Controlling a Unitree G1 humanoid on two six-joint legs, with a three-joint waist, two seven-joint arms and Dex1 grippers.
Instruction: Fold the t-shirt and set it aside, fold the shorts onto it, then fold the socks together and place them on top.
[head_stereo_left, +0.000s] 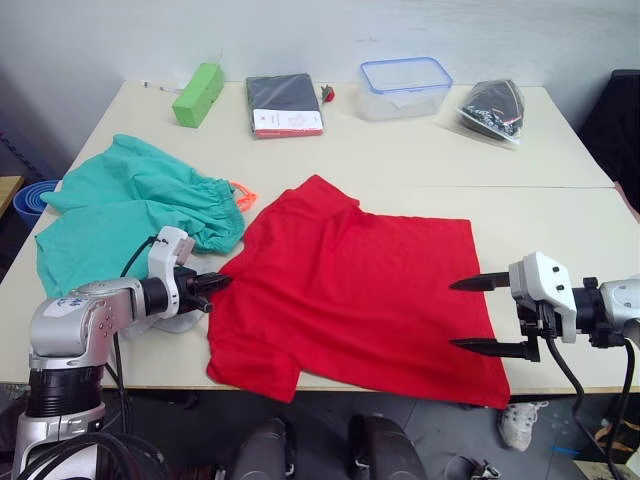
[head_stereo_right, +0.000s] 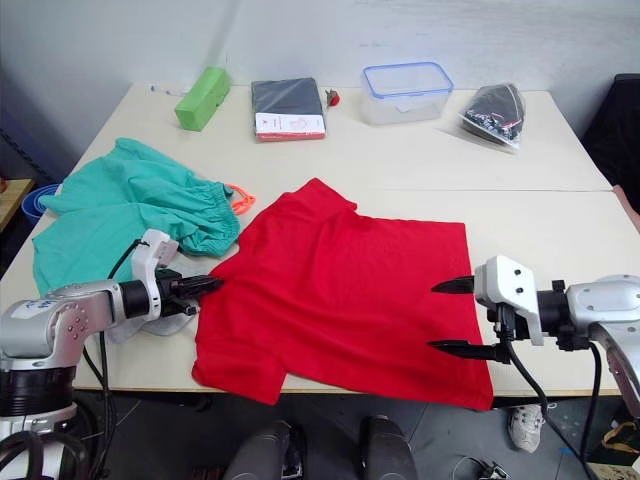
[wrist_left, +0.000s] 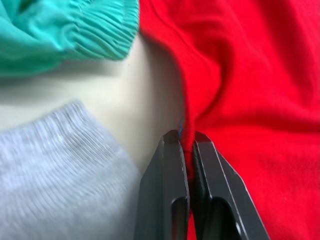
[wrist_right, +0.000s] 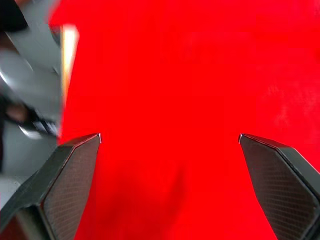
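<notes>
The red t-shirt (head_stereo_left: 350, 285) lies spread across the front middle of the table. My left gripper (head_stereo_left: 222, 281) is shut on the t-shirt's left edge, with a pinch of red cloth between its fingers (wrist_left: 170, 170). Just left of that grip lies a light grey sock (wrist_left: 55, 170), partly hidden under my left wrist. The teal-green shorts (head_stereo_left: 130, 210) lie crumpled at the left, their orange drawstring (head_stereo_left: 245, 196) showing. My right gripper (head_stereo_left: 468, 314) stands open at the t-shirt's right hem, its fingertips over the red cloth and apart from it.
Along the table's far edge stand a green block (head_stereo_left: 198, 94), a black packet (head_stereo_left: 284, 104), a clear plastic box (head_stereo_left: 406, 88) and a bag of dark items (head_stereo_left: 492, 106). A blue bowl (head_stereo_left: 28, 200) sits off the left side.
</notes>
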